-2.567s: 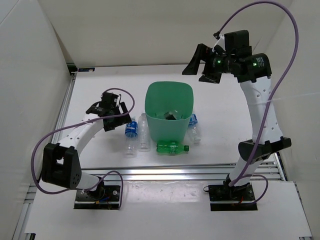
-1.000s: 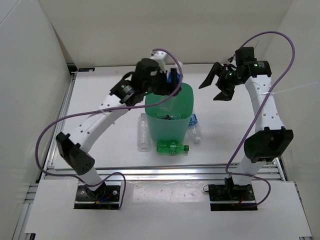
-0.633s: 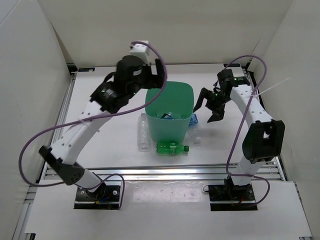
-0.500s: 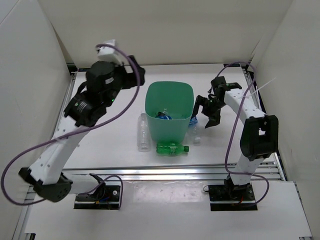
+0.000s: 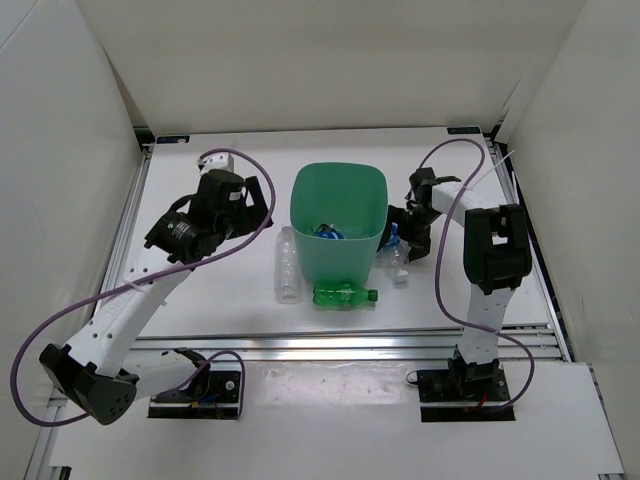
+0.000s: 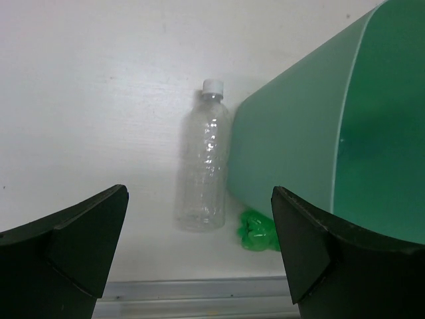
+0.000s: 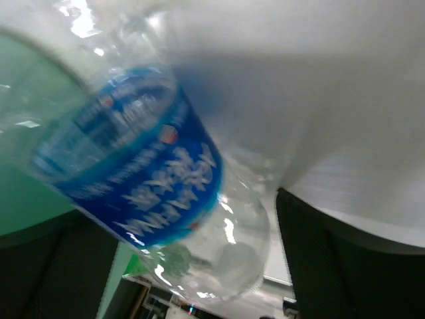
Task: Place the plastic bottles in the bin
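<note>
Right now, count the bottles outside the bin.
3: a clear bottle left of the bin, a green bottle in front, a blue-labelled bottle right; another may hide there.

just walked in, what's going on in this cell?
Two arms are loading the green bin; a bottle with blue on it lies inside. The right gripper is low by the bin's right side, jaws open around a blue-labelled bottle, not clamped. The left gripper hovers open and empty left of the bin, facing a clear bottle. A green bottle lies in front of the bin.
</note>
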You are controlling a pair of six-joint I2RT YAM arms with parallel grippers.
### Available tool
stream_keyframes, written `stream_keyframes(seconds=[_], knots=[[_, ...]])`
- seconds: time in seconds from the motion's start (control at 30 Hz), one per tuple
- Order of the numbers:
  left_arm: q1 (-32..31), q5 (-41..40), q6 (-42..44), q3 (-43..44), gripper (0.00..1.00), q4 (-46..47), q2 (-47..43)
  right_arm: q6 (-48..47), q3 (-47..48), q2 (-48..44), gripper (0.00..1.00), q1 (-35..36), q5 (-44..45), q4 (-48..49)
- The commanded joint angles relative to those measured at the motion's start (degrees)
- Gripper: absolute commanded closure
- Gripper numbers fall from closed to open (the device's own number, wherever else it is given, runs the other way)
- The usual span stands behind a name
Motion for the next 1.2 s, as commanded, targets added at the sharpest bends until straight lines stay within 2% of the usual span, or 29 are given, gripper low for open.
stream_keyframes(seconds=[0.0,0.07,0.1,0.17,0.2,0.33,0.47,0.57,0.7,0.73,0.8,0.83,1.0,1.07,1.17], knots=[[1.09,2.78,-2.63,-1.43,0.0,-1.17,-2.45,-1.89,3.28,2.04,0.11,0.03,1.07,2.51],[1.1,2.78,-1.94,-1.43,0.0,-1.17,-2.45,-2.5,3.29,2.92,0.21,0.03,1.07,2.51],[1.62,2.78,-1.93,-1.43,0.0,-1.7,-2.45,-2.5,3.29,3.45,0.35,0.03,1.07,2.51],[1.62,2.78,-1.93,-1.95,0.0,-1.7,-2.45,-2.5,3.29,3.45,0.49,0.03,1.07,1.98],[2.15,2.26,-1.93,-1.96,0.0,-1.7,-2.45,-2.5,2.16,2.76,0.59,-0.49,1.07,1.98],[2.68,2.26,-1.93,-3.54,0.0,-0.48,-2.45,-1.19,0.57,-2.6,0.75,-1.03,3.08,-0.55],[3.21,1.64,-1.93,-4.68,0.0,0.06,-2.45,1.54,-1.62,-11.56,0.79,-1.03,4.32,-3.37],[3.73,0.33,-2.46,-5.82,0.0,0.06,-1.92,3.04,0.2,-17.45,0.84,0.03,8.08,-8.2],[4.96,-0.38,-3.25,-7.23,0.0,0.58,0.27,5.4,10.03,-23.25,0.86,2.31,11.17,-13.3],[5.66,-0.38,-3.25,-7.23,0.0,0.58,1.32,5.41,15.97,-23.79,0.86,3.36,11.17,-13.83],[6.46,0.93,-3.25,-7.76,0.0,0.58,2.47,6.46,23.2,-23.27,0.86,4.77,12.31,-16.29],[7.24,1.64,-3.25,-7.76,0.0,1.28,3.52,6.46,30.99,-21.61,0.86,6.52,13.01,-18.12],[7.25,4.8,-3.25,-10.48,0.0,5.33,4.85,3.83,52.48,-13.0,0.84,14.86,13.02,-23.32],[7.25,5.5,-2.64,-11.1,0.0,6.38,5.98,3.3,54.09,-11.14,0.8,16.89,13.02,-23.94],[7.25,6.21,-2.11,-12.16,0.0,8.05,7.13,1.55,48.92,-11.83,0.73,20.94,12.32,-21.06]])
